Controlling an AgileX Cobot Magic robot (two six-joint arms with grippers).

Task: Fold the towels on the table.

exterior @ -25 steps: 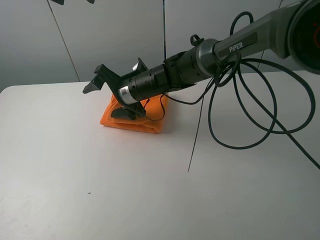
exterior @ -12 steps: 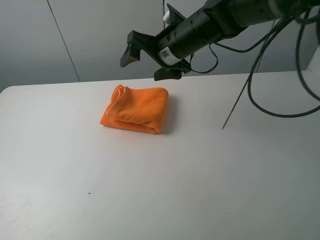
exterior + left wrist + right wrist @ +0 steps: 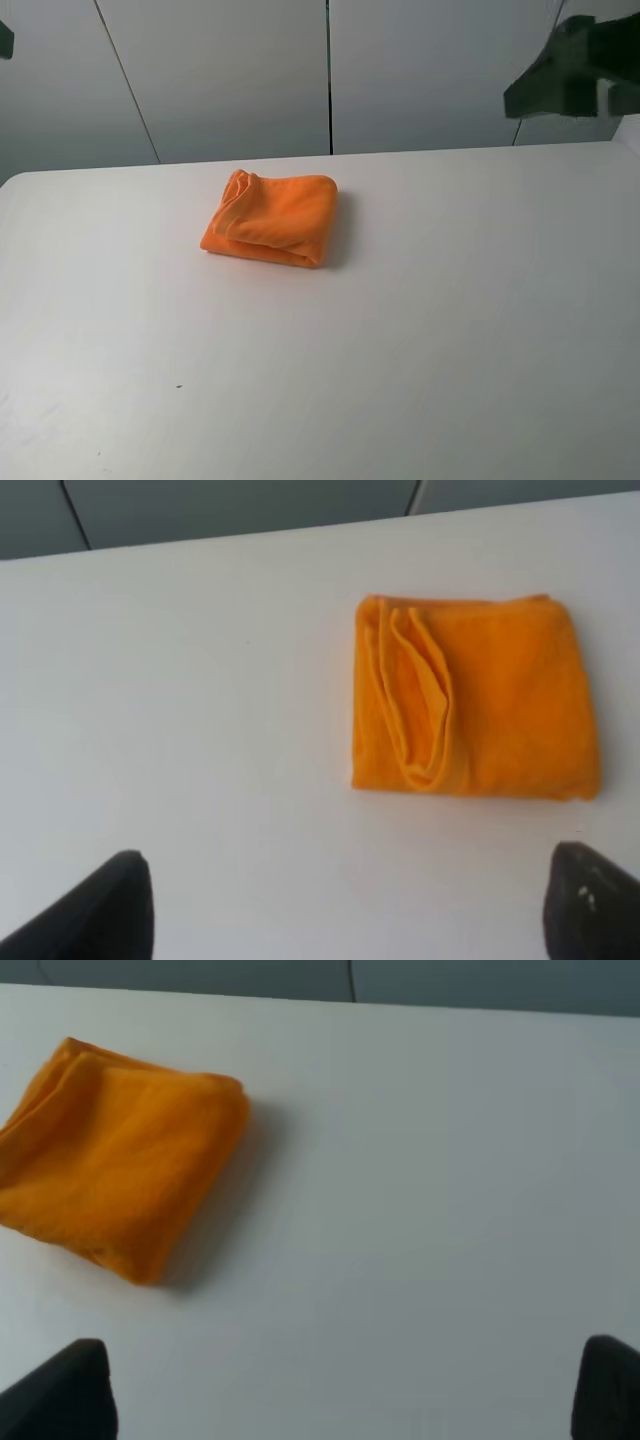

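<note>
The orange towel point(image 3: 270, 218) lies folded into a small thick pad on the white table point(image 3: 330, 360), toward the back and left of the middle. Nothing touches it. My right gripper point(image 3: 572, 68) is a blurred dark shape high at the right edge, far from the towel. In the right wrist view the towel point(image 3: 120, 1170) lies ahead of the open right gripper point(image 3: 335, 1390), which holds nothing. In the left wrist view the towel point(image 3: 475, 695), its layered edges showing, lies beyond the open, empty left gripper point(image 3: 345, 915). Only a dark sliver of the left arm point(image 3: 4, 38) shows in the exterior view.
Grey wall panels point(image 3: 230, 70) stand behind the table's back edge. A tiny dark speck point(image 3: 179, 386) marks the tabletop near the front left.
The right arm, which hung over the towel a second ago, has pulled up and away to the right edge of the view. The towel has stayed in place, folded.
</note>
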